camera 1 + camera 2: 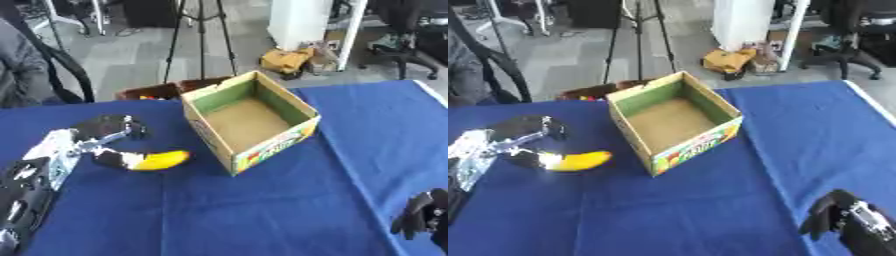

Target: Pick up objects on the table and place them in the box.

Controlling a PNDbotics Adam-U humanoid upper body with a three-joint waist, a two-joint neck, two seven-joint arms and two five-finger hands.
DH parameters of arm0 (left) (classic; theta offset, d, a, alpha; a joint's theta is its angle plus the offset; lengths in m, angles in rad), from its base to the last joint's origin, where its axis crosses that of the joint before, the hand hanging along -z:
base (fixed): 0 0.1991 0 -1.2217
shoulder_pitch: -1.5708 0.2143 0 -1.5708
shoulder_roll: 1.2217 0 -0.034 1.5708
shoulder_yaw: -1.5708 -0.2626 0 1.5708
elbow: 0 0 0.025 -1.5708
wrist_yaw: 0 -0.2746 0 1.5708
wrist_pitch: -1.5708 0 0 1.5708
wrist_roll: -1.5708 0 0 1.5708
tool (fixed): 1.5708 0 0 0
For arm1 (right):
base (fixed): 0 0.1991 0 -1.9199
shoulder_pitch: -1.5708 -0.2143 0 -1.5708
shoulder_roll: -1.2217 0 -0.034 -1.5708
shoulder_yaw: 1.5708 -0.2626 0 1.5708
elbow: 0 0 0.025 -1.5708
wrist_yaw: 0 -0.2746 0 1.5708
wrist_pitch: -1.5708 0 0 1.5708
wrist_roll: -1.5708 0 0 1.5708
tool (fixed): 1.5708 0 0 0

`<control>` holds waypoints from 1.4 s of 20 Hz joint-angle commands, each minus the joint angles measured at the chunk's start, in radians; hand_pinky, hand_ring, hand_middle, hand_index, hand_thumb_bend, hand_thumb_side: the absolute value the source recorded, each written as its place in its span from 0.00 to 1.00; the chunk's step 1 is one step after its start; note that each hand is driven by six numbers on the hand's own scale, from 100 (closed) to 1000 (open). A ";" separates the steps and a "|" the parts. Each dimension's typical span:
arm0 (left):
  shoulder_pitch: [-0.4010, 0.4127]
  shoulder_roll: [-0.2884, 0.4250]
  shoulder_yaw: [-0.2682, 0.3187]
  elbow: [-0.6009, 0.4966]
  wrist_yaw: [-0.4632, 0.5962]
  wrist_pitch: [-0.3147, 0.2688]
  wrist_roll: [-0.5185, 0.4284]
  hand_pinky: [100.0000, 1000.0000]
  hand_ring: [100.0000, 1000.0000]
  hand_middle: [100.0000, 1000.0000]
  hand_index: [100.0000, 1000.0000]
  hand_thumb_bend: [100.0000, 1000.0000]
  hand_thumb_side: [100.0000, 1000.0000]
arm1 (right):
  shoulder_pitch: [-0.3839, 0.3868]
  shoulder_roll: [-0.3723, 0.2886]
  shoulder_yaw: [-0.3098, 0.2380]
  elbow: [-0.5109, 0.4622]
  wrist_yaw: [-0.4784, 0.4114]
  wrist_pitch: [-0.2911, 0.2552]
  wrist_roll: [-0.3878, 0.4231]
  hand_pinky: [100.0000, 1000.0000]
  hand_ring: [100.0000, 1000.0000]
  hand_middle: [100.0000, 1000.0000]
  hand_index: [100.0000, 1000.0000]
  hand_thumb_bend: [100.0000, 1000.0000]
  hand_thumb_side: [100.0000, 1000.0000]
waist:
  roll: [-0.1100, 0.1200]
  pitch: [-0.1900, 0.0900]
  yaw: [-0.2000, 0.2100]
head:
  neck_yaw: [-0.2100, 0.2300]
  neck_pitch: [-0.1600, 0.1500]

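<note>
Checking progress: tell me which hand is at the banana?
The left hand, its fingers open beside the banana; the right hand hovers at the lower right corner.

The box (249, 120) bears printed lettering — too blurred to read.

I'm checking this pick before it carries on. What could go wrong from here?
1. The left hand is open at only one end of the banana, so the banana may swing or slip when lifted.
2. The box stands right beside the banana, so a low carry might hit its near wall and push it.
</note>
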State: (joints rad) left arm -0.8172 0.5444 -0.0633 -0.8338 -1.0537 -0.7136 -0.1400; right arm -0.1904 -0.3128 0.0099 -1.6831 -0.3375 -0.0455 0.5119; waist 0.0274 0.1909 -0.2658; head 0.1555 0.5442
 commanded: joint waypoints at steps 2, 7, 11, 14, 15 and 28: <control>-0.009 0.013 0.005 -0.005 -0.014 -0.004 0.006 0.53 0.50 0.51 0.77 0.00 0.54 | -0.011 -0.009 -0.009 -0.010 0.007 -0.003 0.002 0.46 0.31 0.25 0.52 0.00 0.77 | -0.004 -0.012 0.002 | 0.009 0.009; -0.004 0.009 0.005 0.000 -0.028 -0.005 0.011 0.53 0.51 0.51 0.78 0.00 0.53 | -0.012 -0.009 -0.010 -0.009 0.007 -0.002 0.002 0.46 0.31 0.25 0.52 0.00 0.78 | -0.002 -0.011 0.005 | 0.067 0.029; -0.005 0.009 0.005 0.001 -0.036 -0.005 0.015 0.53 0.51 0.52 0.78 0.00 0.51 | -0.013 -0.008 -0.011 -0.009 0.007 -0.002 0.003 0.46 0.31 0.25 0.52 0.00 0.78 | -0.001 -0.010 0.006 | 0.075 0.041; -0.005 0.007 0.004 0.003 -0.044 -0.003 0.018 0.54 0.51 0.52 0.78 0.00 0.51 | -0.013 -0.008 -0.011 -0.009 0.008 -0.002 0.004 0.46 0.31 0.25 0.52 0.00 0.78 | -0.001 -0.009 0.005 | 0.074 0.045; -0.005 0.007 0.004 0.004 -0.048 -0.002 0.019 0.54 0.51 0.52 0.79 0.00 0.51 | -0.013 -0.008 -0.011 -0.009 0.008 -0.003 0.004 0.46 0.31 0.25 0.52 0.00 0.78 | -0.001 -0.008 0.005 | 0.074 0.045; -0.007 0.004 0.000 0.010 -0.098 -0.016 0.006 0.56 0.55 0.56 0.81 0.00 0.64 | -0.015 -0.009 -0.012 -0.007 0.008 -0.003 0.007 0.46 0.31 0.25 0.52 0.00 0.78 | 0.002 -0.008 0.002 | 0.063 0.046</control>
State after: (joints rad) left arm -0.8084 0.5351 -0.0644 -0.8153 -1.1453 -0.7250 -0.1333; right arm -0.1936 -0.3123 0.0064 -1.6829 -0.3367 -0.0471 0.5145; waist 0.0299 0.1963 -0.2623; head 0.2208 0.5856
